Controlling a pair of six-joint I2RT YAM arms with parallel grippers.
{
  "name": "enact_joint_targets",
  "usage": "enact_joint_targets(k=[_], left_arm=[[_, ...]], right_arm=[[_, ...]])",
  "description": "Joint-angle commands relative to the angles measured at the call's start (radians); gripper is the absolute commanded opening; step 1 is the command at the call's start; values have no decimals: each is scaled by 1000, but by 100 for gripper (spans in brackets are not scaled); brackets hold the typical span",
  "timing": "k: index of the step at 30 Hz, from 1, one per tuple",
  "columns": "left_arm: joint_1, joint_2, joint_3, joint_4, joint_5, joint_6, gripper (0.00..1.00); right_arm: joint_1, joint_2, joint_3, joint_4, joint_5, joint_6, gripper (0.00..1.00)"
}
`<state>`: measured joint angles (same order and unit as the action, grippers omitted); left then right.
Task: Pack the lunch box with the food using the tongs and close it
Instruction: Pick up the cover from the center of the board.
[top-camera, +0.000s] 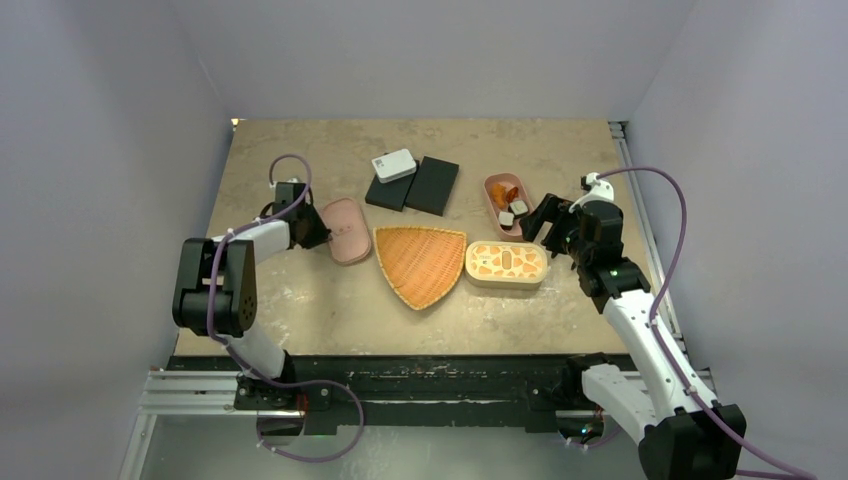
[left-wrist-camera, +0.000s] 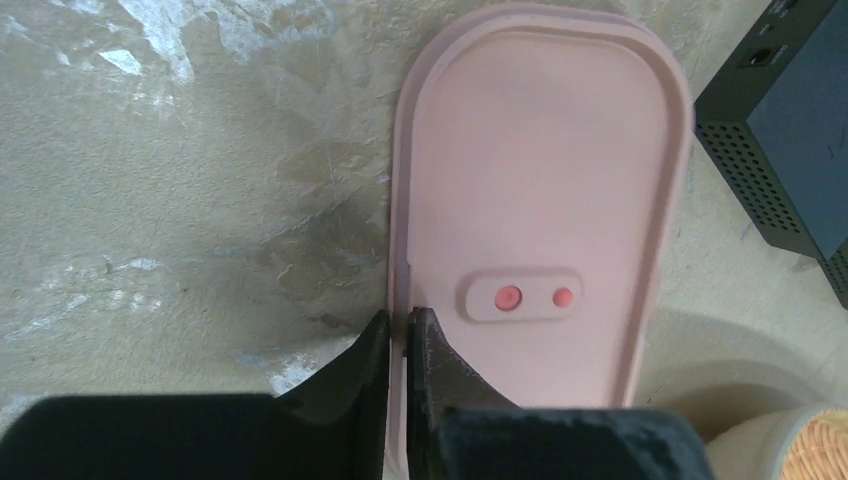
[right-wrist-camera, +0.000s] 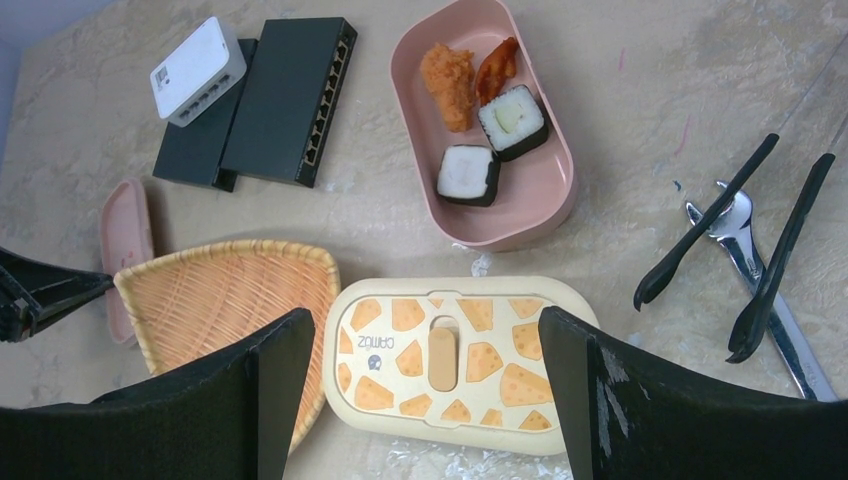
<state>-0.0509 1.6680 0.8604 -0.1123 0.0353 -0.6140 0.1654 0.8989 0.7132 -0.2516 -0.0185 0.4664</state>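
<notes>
Left end effector (left-wrist-camera: 398, 330) pinched shut on rim of pink lid (left-wrist-camera: 540, 180), right end effector (right-wrist-camera: 422, 320) wide open, empty, by cheese-print box (right-wrist-camera: 440, 365), food (right-wrist-camera: 512, 120) in pink lunch box (right-wrist-camera: 480, 238) at its 12 o'clock, tongs (right-wrist-camera: 705, 222) on counter (right-wrist-camera: 620, 60) at 3 o'clock.

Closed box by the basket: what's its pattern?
The box has orange cheese chunks on cream; clearest in the right wrist view.

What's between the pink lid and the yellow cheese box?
The orange wicker tray lies between the lid and the cheese box, clearest from the top camera.
</notes>
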Motion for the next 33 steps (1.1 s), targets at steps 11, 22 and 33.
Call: enact_joint_targets(k=[11,22,33], left_arm=[[118,-125,-93,74,163,-48,0],[121,-302,-130,183,243,-26,0],[-144,-387,-57,412,334,-56,0]], right_arm=[[3,-12,8,33,-21,-2,87],[5,-5,6,117,-241,-12,87],[287,89,113,273,-220,56,81]])
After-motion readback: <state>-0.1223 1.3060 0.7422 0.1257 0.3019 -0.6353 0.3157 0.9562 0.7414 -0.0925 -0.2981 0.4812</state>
